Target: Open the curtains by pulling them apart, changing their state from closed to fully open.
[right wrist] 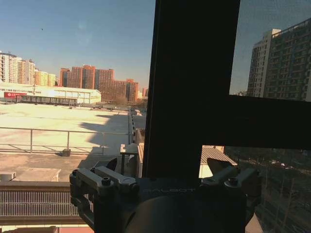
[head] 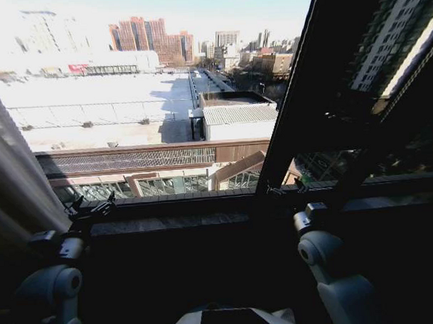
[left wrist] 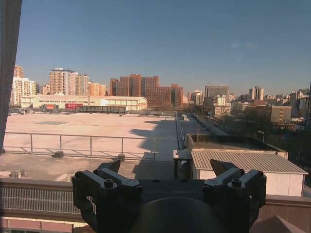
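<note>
One of the curtains (head: pixel 9 176) hangs gathered in pale pleats at the far left of the window, and its edge shows as a thin strip (left wrist: pixel 7 73) in the left wrist view. My left gripper (head: pixel 93 204) is low by the sill, just right of that fabric and apart from it. Its fingers (left wrist: pixel 109 167) are spread open with nothing between them (left wrist: pixel 167 170). My right gripper (head: pixel 296 198) is held at the sill below the black frame bar. It is open and empty too (right wrist: pixel 165 167), facing the bar.
A wide black window-frame bar (right wrist: pixel 194 87) rises slanted right of centre (head: pixel 299 81), with a crossbar (right wrist: pixel 272 121) to its right. A dark sill (head: pixel 169 222) runs across below the glass. Rooftops and city buildings lie outside.
</note>
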Robot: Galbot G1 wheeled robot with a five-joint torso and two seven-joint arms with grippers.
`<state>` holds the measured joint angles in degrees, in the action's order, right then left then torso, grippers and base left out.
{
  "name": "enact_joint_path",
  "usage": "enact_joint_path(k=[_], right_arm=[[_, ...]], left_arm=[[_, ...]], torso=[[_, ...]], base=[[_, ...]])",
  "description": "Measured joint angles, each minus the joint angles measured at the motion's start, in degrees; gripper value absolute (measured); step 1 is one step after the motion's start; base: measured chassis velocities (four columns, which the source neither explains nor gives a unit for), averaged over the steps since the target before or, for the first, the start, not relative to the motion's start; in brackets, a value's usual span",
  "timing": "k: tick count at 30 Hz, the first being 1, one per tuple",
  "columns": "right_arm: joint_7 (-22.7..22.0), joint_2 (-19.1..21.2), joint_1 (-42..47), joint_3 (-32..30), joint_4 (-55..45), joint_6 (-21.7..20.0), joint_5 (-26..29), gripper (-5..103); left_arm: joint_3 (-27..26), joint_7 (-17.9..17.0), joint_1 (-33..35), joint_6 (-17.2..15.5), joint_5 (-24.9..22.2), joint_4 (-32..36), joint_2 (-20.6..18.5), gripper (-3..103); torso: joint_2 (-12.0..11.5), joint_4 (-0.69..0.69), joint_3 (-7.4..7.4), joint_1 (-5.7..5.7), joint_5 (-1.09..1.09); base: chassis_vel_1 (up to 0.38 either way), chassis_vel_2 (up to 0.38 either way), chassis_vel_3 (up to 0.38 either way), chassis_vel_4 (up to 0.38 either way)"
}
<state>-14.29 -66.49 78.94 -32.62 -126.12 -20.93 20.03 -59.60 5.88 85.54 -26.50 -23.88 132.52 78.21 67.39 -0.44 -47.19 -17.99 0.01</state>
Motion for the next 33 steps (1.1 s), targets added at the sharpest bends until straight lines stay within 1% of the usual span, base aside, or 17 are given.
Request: enact_joint_path(k=[2,5,9,12,17,23,24,26,28,32,33], right_arm=[[0.00,-0.01,0.00,0.02,0.01,-0.07,0.00,100],[0.01,0.01,-0.04,0.01,0.06,-0.23,0.01,100],[0.01,0.02,-0.07,-0.05,0.10,-0.25,0.03,100],[0.01,-0.05,-0.09,-0.10,0.21,-0.25,0.06,100],[0.01,-0.15,-0.31,-0.08,0.52,-0.25,0.07,100],[0.01,-0.10,-0.51,-0.05,0.79,-0.25,0.09,100],[0.01,-0.11,-0.45,-0.08,0.80,-0.25,0.09,100],[0.01,-0.11,-0.37,-0.13,0.80,-0.24,0.10,100],[0.01,-0.09,-0.21,-0.30,0.85,-0.19,0.12,100],[0.00,-0.05,-0.20,-0.35,0.94,-0.15,0.14,100],[-0.01,-0.05,-0.24,-0.33,0.99,-0.13,0.14,100]], left_arm=[[0.10,0.00,0.04,0.01,0.07,-0.03,0.13,100],[0.33,0.01,0.07,0.02,0.24,-0.05,0.40,100],[0.46,0.12,0.03,0.02,0.17,-0.06,0.39,100],[0.48,0.15,-0.12,0.01,-0.13,-0.07,0.33,100],[0.47,0.24,-0.13,-0.06,-0.19,-0.13,0.25,100],[0.52,0.36,-0.01,-0.13,-0.18,-0.12,0.51,100],[0.55,0.45,0.03,-0.17,-0.16,-0.22,0.55,100],[0.56,0.53,0.06,-0.19,-0.15,-0.28,0.56,100],[0.57,0.66,0.07,-0.19,-0.14,-0.33,0.56,100],[0.58,0.67,0.01,-0.19,-0.11,-0.44,0.59,100],[0.57,0.67,0.02,-0.19,-0.09,-0.45,0.64,100]], torso=[[0.00,0.00,0.00,0.00,-0.02],[0.00,0.00,0.00,0.01,0.02],[-0.01,0.00,0.00,0.00,-0.02],[0.00,0.00,0.00,0.01,0.02],[0.00,0.01,0.00,0.01,-0.01],[0.00,0.00,0.00,0.01,0.02],[0.00,0.01,0.01,0.01,-0.03],[0.00,0.00,0.01,0.01,-0.03],[0.00,0.00,0.00,0.01,0.02],[-0.01,0.00,0.00,0.00,-0.02],[0.00,0.01,0.00,0.00,0.00]], base=[[-0.318,-0.308,0.290,0.309],[-0.309,-0.315,0.292,0.323],[-0.344,-0.362,0.335,0.350],[-0.368,-0.343,0.349,0.358],[-0.381,-0.366,0.357,0.357],[-0.351,-0.345,0.351,0.354],[-0.372,-0.356,0.398,0.358],[-0.372,-0.352,0.377,0.358],[-0.333,-0.340,0.330,0.356],[-0.340,-0.355,0.352,0.356],[-0.361,-0.341,0.376,0.337]])
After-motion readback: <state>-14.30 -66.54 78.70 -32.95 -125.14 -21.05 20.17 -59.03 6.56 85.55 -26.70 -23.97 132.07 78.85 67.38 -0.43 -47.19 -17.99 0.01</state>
